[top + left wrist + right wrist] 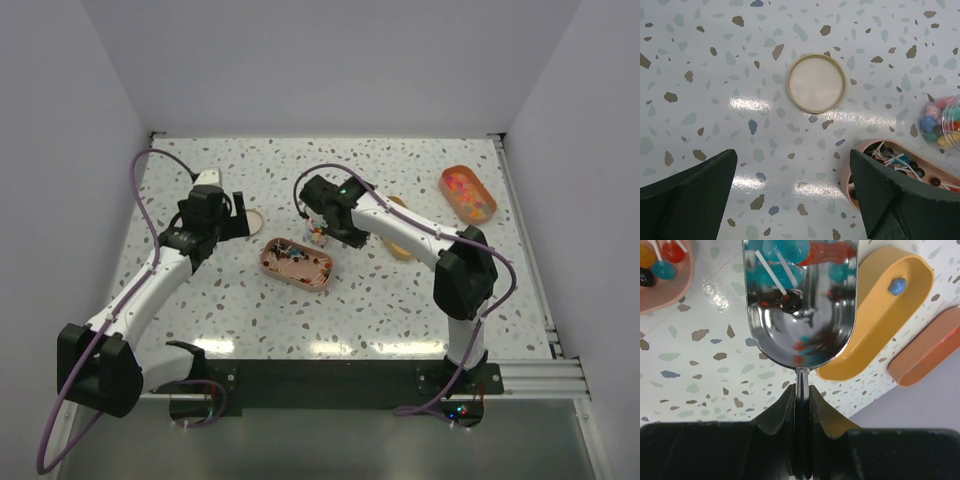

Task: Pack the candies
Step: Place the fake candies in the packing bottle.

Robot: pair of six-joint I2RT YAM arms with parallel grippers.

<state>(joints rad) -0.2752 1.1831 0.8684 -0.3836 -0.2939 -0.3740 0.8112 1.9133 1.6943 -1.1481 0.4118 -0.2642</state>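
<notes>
Top: left gripper (232, 214) has its jaws spread wide with nothing in them, just beside a round lid (253, 218) on the table (200, 320). Right gripper (320, 228) sits just past the far end of the pink tray (266, 262); grip is unreadable from here. Most of the candies (468, 190) are in the orange tray (447, 178) at far right, well apart from both grippers. Yellow tray (403, 250) lies partly under the right arm.

Left wrist: lid lies flat ahead of the spread fingers (690, 200), no contact. At the right edge, a clear jar (952, 107) with mixed candies inside. Pink tray is near the right finger.

Right wrist: jaws clamped narrow on the handle of a metal scoop (802, 340). One dark candy in the bowl. One blue candy in the yellow tray, just right of the scoop. Lollipops (662, 269) in the pink tray, top left.
</notes>
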